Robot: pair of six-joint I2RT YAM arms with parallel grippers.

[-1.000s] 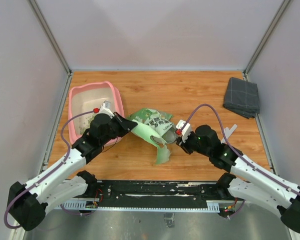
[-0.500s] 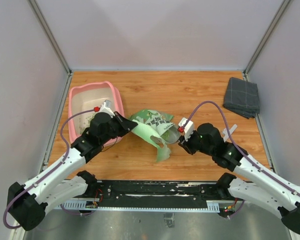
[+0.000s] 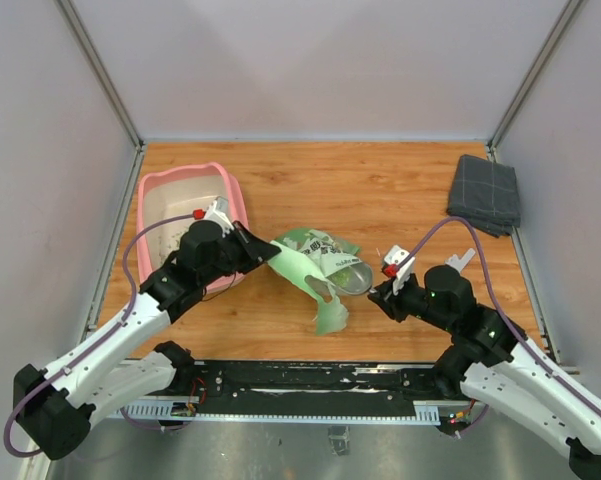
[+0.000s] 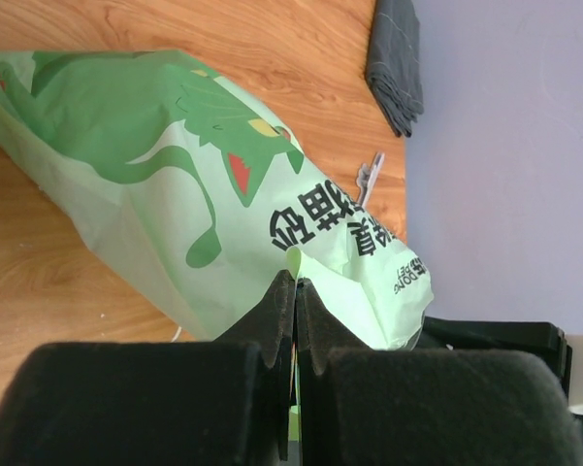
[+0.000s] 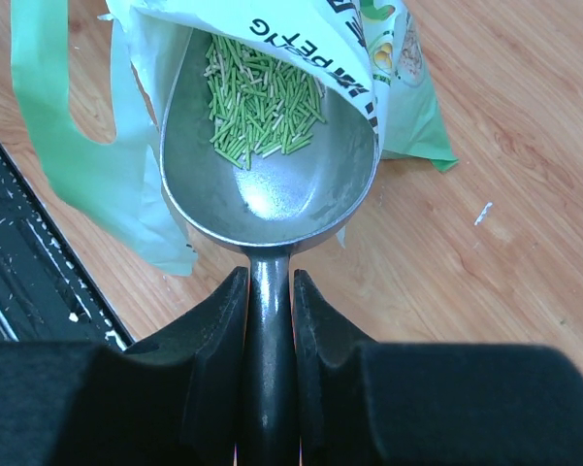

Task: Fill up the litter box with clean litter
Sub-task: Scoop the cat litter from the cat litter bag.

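2 pincers share this step. From above, the left pincer [image 3: 268, 252] is closed on the bag [image 3: 315, 250] just right of the box [image 3: 180, 172]; the right pincer [image 3: 383, 288] grips the scoop [image 3: 352, 275] by its handle at the bag's mouth. Left wrist: jaws meet on the film. Right wrist: a small heap of litter [image 5: 262, 102] sits in the bowl; we'd draw out level, slowly, then carry leftward.

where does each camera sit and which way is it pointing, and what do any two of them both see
Top external: above and behind the bases, looking down on the table, litter box and both arms.
Left wrist: looks along the shut left gripper pinching the bag; grey cloth beyond.
Right wrist: looks down the right gripper clamping the scoop, which holds clean litter.
Shared: both wrist views show the bag.
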